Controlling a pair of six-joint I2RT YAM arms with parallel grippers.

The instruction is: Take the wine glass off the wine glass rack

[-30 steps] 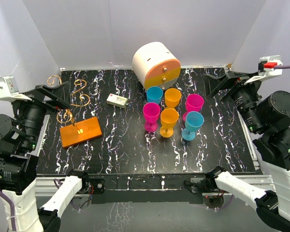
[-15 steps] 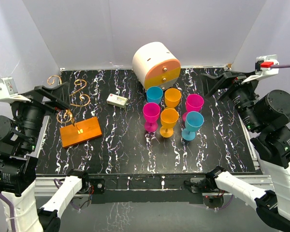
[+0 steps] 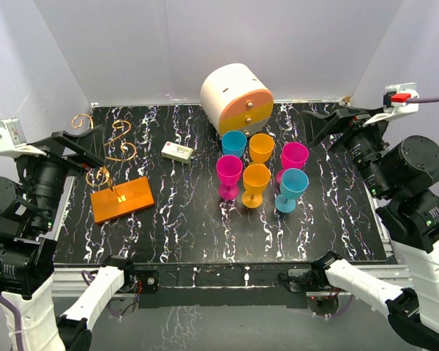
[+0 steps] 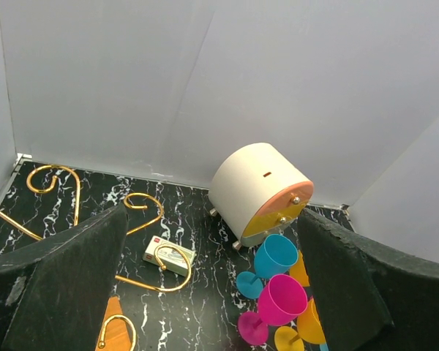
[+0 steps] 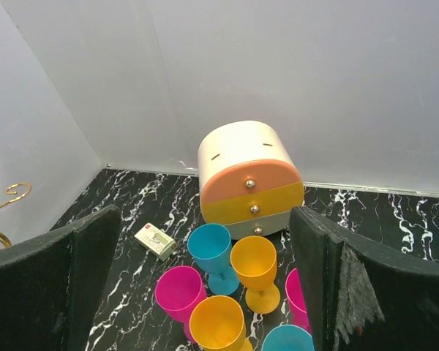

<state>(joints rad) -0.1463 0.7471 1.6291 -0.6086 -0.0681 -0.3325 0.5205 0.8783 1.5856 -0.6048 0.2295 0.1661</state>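
The wine glass rack has an orange base plate (image 3: 122,199) at the left, with golden wire hooks (image 3: 121,142) on a thin post. I see no glass hanging on the hooks. Several plastic wine glasses stand upright mid-table, among them a pink one (image 3: 229,175), a blue one (image 3: 290,189) and an orange one (image 3: 255,183). My left gripper (image 3: 77,146) is open and empty, high beside the rack. My right gripper (image 3: 336,124) is open and empty, high at the right of the glasses. The left wrist view shows the hooks (image 4: 150,212) and the pink glass (image 4: 282,300). The right wrist view shows the glasses (image 5: 254,267).
A white-and-orange round drawer cabinet (image 3: 236,97) stands behind the glasses. A small white box (image 3: 178,152) lies between the rack and the glasses. White walls close the back and both sides.
My right gripper has shifted a little to the left, toward the glasses. The left arm has barely moved. Nothing on the table moved.
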